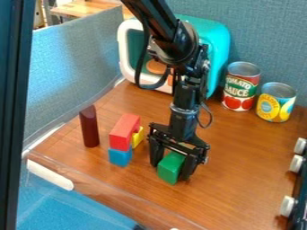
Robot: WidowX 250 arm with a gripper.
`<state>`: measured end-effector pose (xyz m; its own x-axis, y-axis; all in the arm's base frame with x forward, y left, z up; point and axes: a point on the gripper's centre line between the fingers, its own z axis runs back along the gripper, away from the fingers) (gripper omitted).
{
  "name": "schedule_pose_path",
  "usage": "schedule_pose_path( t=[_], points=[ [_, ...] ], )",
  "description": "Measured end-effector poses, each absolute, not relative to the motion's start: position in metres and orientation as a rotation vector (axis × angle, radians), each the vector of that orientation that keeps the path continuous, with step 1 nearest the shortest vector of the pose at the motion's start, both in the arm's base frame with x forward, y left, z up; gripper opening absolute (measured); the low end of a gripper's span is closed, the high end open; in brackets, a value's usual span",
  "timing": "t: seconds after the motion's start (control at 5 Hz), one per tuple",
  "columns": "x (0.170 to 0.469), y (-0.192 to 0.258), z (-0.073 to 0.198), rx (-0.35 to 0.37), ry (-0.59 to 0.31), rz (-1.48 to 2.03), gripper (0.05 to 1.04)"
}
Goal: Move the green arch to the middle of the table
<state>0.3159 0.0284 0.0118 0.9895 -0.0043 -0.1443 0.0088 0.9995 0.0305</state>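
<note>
The black gripper [173,162] hangs over the front middle of the wooden table, pointing down. Its fingers press on two opposite sides of the green arch [170,169], shut on it. The arch's front end and part of its top show between the fingers; its back end is hidden under the gripper. The arch touches the table [240,179].
Left of the gripper, a red block [124,130] rests on a blue block [120,157] and a yellow block [138,137]. A dark red block [89,126] stands upright farther left. Two cans [241,87] [276,102] and a teal toy oven [217,40] stand behind; white knobs [296,164] line the right edge.
</note>
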Motion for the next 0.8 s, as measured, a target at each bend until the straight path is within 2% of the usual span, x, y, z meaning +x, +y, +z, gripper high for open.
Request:
schedule_pose_path(
  t=[0.2,0.4,0.6,0.8],
  points=[
    [0.315,0.029,0.025,0.045,0.126,0.016,1.001],
    [0.319,0.032,0.079,0.063,-0.003,0.047,1.001],
    [0.318,0.044,0.127,0.1,-0.09,0.085,1.0],
    [0.31,0.057,0.14,0.131,-0.068,0.122,1.0]
  ],
)
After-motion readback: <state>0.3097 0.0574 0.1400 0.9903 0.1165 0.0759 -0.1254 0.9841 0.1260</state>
